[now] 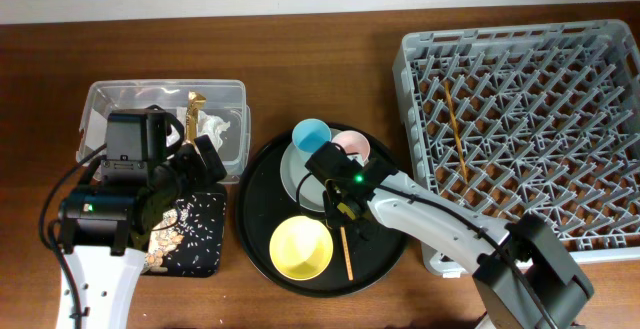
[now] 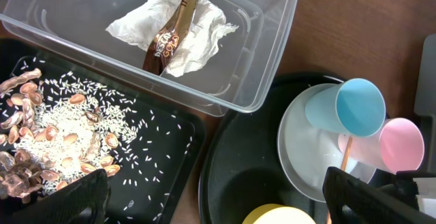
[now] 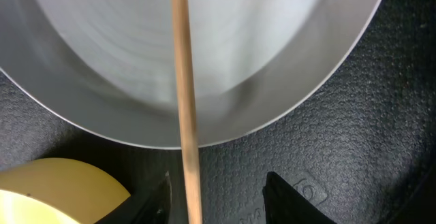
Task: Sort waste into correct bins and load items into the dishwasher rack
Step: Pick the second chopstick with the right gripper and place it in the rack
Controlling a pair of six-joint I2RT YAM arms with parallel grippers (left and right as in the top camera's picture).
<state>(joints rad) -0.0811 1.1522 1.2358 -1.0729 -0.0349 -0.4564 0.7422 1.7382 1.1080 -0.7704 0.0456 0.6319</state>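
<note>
Wooden chopstick (image 3: 181,81) running top to bottom of the frame, right between the part-open jaws of the nearer right gripper (image 3: 216,191); left gripper (image 2: 214,191) apart too, empty.

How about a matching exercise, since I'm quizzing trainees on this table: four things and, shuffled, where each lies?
Things:
1. white tissue
2. rice grains
3. yellow bowl
4. light-blue cup

Places:
A. on the grey-white plate
B. straight on the round black tray
C. in the clear plastic tub
D. in the shallow black rectangular tray

Pairs: 1-C, 2-D, 3-B, 4-A.
</note>
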